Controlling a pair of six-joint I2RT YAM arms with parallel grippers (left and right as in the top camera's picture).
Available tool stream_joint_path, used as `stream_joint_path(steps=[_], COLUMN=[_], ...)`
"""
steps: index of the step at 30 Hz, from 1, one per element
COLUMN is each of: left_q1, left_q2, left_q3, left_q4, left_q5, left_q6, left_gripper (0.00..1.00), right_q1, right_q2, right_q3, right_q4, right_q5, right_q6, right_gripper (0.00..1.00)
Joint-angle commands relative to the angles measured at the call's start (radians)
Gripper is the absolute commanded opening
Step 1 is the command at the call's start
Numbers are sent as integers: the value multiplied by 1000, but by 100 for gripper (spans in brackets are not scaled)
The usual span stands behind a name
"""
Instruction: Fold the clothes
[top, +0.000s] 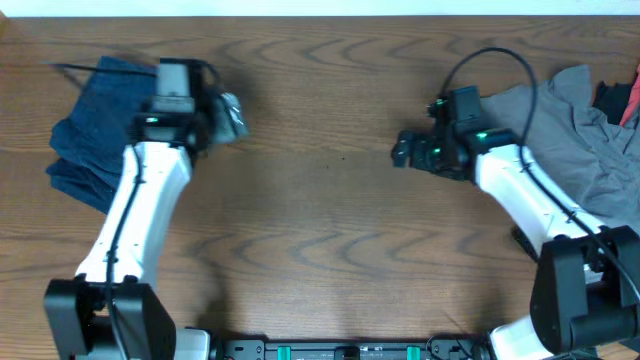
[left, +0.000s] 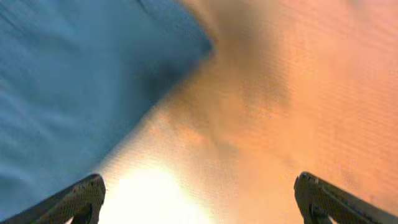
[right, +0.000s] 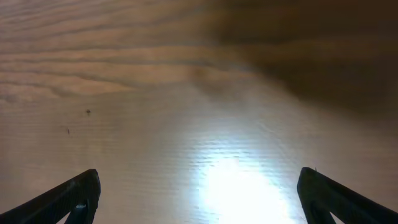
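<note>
A folded dark blue garment (top: 85, 140) lies at the table's far left; its blue cloth (left: 74, 87) fills the left of the left wrist view. My left gripper (top: 228, 117) is open and empty over bare wood just right of that garment, fingers (left: 199, 202) wide apart. A crumpled grey garment (top: 590, 140) lies at the far right. My right gripper (top: 402, 152) is open and empty above bare table left of the grey garment, fingers (right: 199, 199) spread over wood.
A red piece of cloth (top: 632, 100) shows at the right edge beside the grey garment. A black cable (top: 490, 60) loops above the right arm. The wooden table (top: 320, 230) stretches between the two arms.
</note>
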Motion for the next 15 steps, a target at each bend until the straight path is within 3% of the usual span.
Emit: stream_joint_path(steps=[1,8,15], left_q1=[-55,-117,-117], left_q2=[18,18,17], left_q3=[6,2,2], left_q4=[-128,-464,-721], left_q5=[-3,-2,138], left_q6=[13,-9,-20], left_gripper=[98,98,98], right_q1=[-61,-100,-66], right_q2=[8,8,8], right_q3=[9,3,-38], right_q4=[-78,-367,-478], right_q5=[-99,36,-7], right_q6=[11,8,-52], right_gripper=[99,99,99])
